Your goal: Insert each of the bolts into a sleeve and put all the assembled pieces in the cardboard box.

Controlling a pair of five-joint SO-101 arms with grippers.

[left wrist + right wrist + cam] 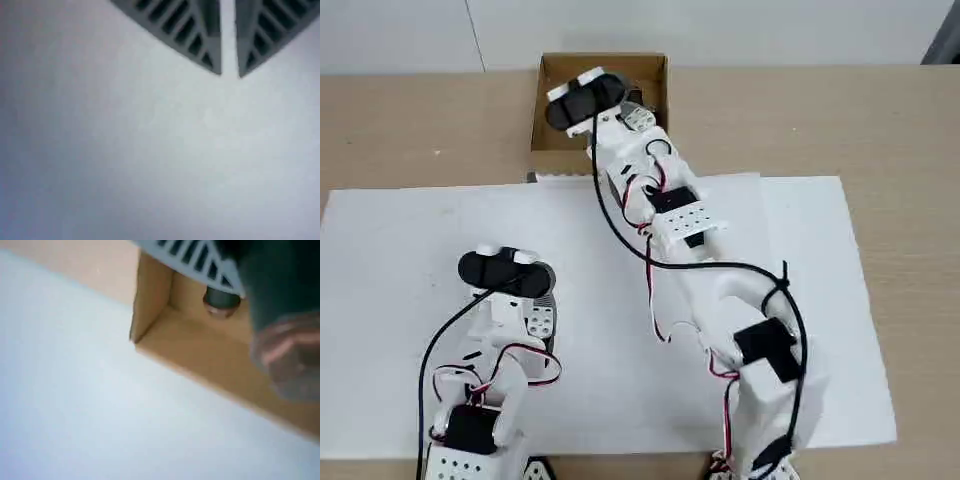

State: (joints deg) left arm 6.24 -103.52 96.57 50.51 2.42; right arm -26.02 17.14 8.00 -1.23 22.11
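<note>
The cardboard box (pixel 548 100) stands at the table's far edge, its corner also close in the right wrist view (pixel 150 305). My right gripper (pixel 632 118) hangs over the box. A blurred dark sleeve with a pinkish bolt end (pixel 282 335) sits beside its grey finger (pixel 200 260) and looks held. A second small dark piece (pixel 220 302) shows by the box's inner wall. My left gripper (pixel 542 322) points down at the white sheet near the front left. Its ribbed grey fingers (pixel 200 40) stand almost together, with nothing between them.
A large white sheet (pixel 410 260) covers most of the wooden table (pixel 890 120). The right arm's links and black cables (pixel 720 270) stretch diagonally across the sheet from the front right to the box.
</note>
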